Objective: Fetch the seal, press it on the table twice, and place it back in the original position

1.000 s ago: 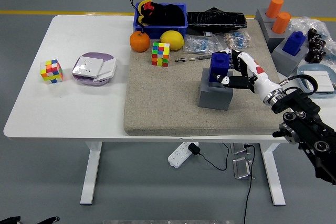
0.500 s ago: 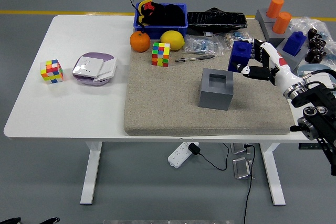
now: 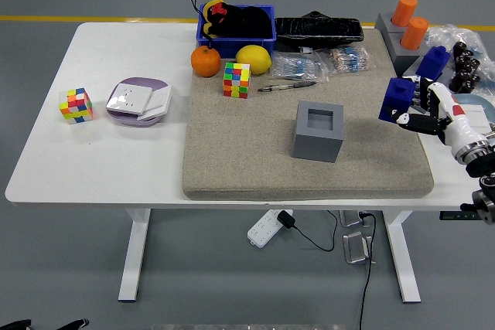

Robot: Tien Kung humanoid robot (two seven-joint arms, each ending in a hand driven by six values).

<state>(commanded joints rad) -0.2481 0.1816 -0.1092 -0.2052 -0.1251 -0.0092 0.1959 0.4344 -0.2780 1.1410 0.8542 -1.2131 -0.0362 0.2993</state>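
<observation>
the right hand [image 3: 421, 112] is gripping the blue seal [image 3: 397, 99] with its fingers wrapped round it from the right, holding it up at the right side of the frame, over the right edge of the grey mat [image 3: 255, 156]. the grey holder [image 3: 318, 131] is sitting empty in the middle of the mat, its square slot showing, well apart from the seal.

so progress-wise: the fetch part is looking done, seal's out of its holder and in hand. i'm not seeing it touching the table [image 3: 116, 152] right now, so i'd guess both presses are still to come, plus putting it back in the slot.

orientation: the seal is looking roughly upright, long axis running top to bottom with maybe a slight tilt, stamping face pointing down. can't tell much more, the fingers are hiding part of it. left hand is only showing its fingertips, at the bottom left corner.
</observation>
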